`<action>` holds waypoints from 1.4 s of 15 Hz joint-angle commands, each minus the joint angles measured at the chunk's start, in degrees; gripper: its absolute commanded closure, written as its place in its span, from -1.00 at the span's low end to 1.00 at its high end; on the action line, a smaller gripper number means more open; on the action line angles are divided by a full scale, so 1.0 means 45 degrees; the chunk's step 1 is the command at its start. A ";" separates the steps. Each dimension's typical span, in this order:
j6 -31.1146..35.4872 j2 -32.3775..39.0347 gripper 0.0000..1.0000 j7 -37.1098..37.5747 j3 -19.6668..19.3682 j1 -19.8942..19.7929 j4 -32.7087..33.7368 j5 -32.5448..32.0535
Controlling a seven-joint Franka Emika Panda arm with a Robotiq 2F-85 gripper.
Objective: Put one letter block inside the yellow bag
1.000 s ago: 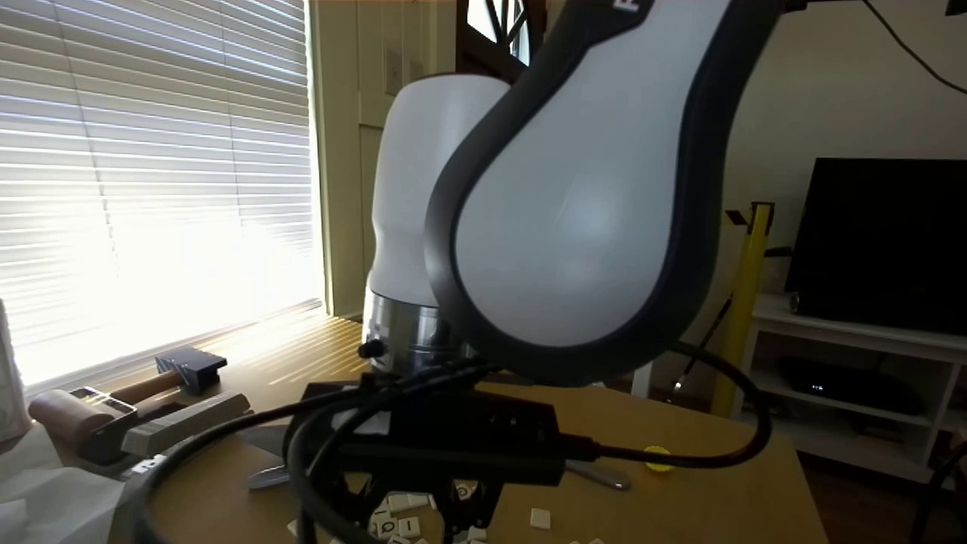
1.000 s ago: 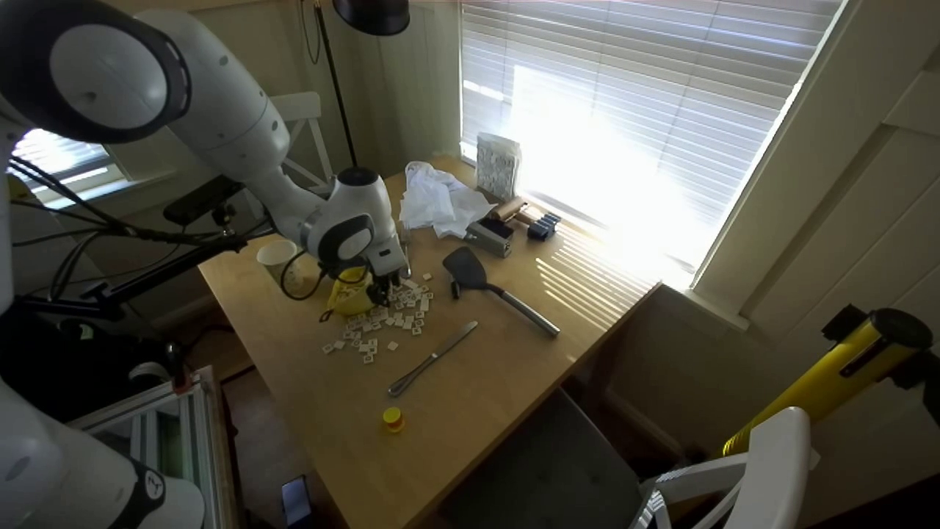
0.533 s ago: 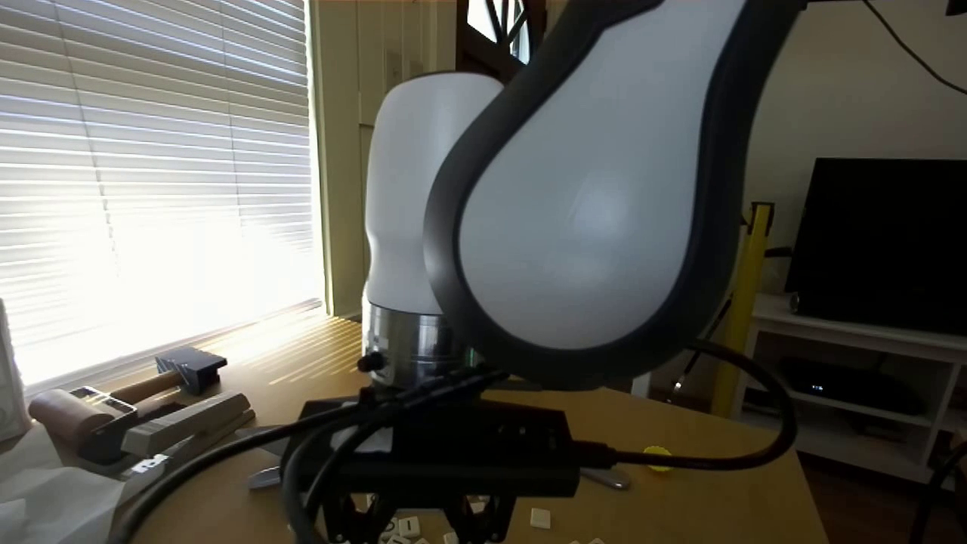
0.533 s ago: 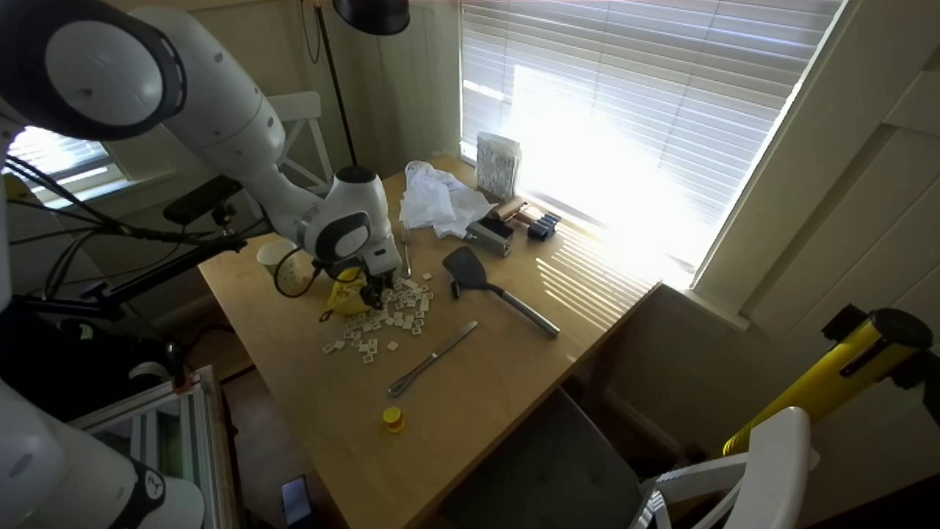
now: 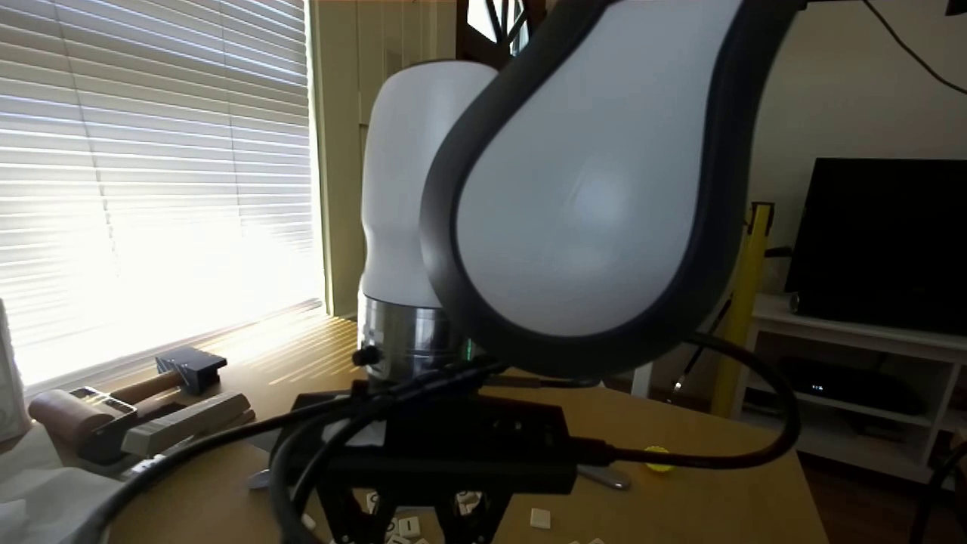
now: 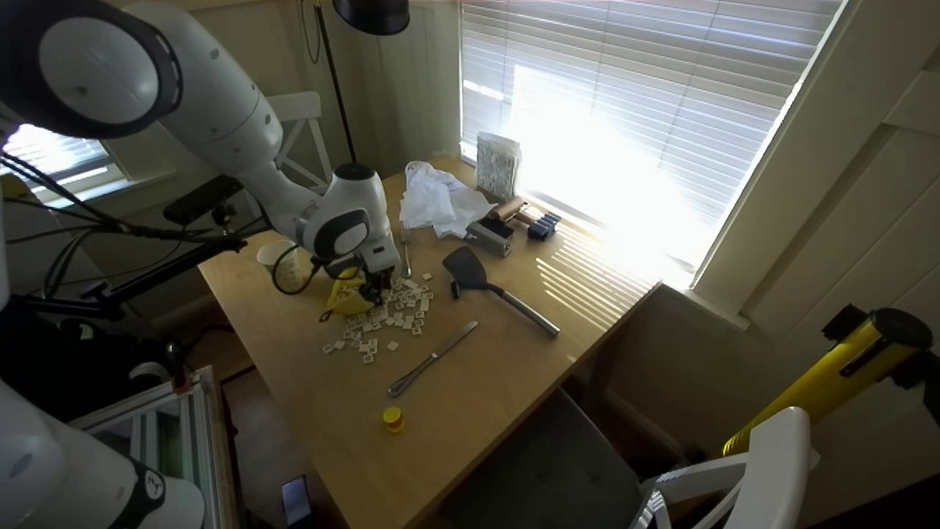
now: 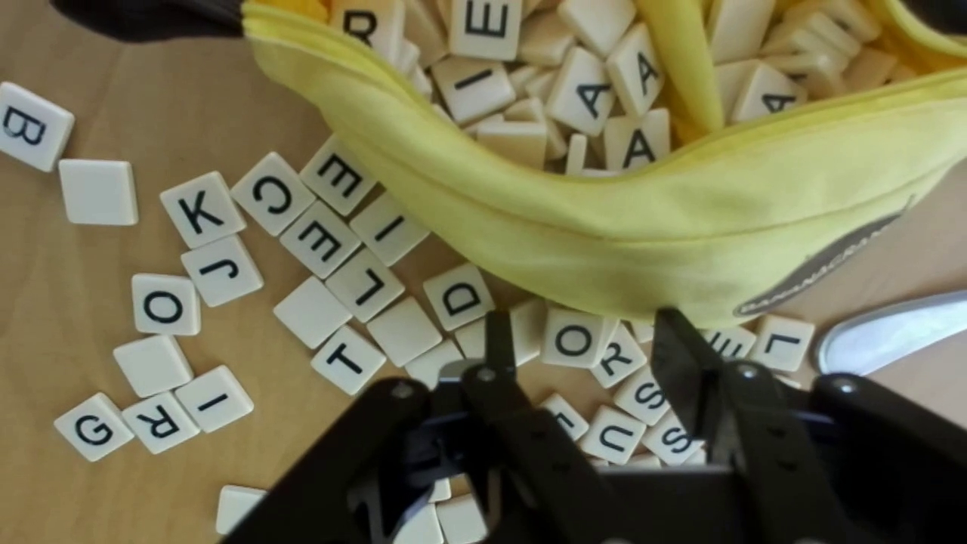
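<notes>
Hand point(image 7: 583, 331) has edged toward yellow Bananagrams bag point(image 7: 597, 249) over last second; jaws partway apart, nothing apparently gripped. Letter block O point(image 7: 566, 340) lies beyond them, outside bag, among loose tiles point(image 7: 365, 285). Shift suggests lining up; pick likely still ahead.

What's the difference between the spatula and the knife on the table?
The spatula has a broad black blade, while the knife has a narrow silver one. The spatula also looks longer overall than the knife. In an exterior view, the spatula's blade end points to the upper left, the knife's to the upper right. Both lie on the table and have silver-coloured handles.
</notes>
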 commanded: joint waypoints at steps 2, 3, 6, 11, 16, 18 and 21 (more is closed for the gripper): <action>-0.0117 -0.0146 0.00 0.0706 -0.0078 0.0089 -0.0109 -0.0389; -0.0121 -0.0133 0.00 0.0731 -0.0075 0.0082 -0.0102 -0.0398; -0.0069 -0.0045 0.01 0.0861 -0.0100 0.0099 -0.0079 -0.0439; -0.0031 0.0066 0.12 0.1030 -0.0054 0.0071 -0.0035 -0.0477; -0.0023 0.0118 0.23 0.1011 0.0012 0.0049 -0.0013 -0.0477; -0.0011 0.0144 0.23 0.0999 0.0031 0.0045 -0.0001 -0.0477; 0.0019 0.0216 0.27 0.0991 0.0046 0.0038 0.0038 -0.0472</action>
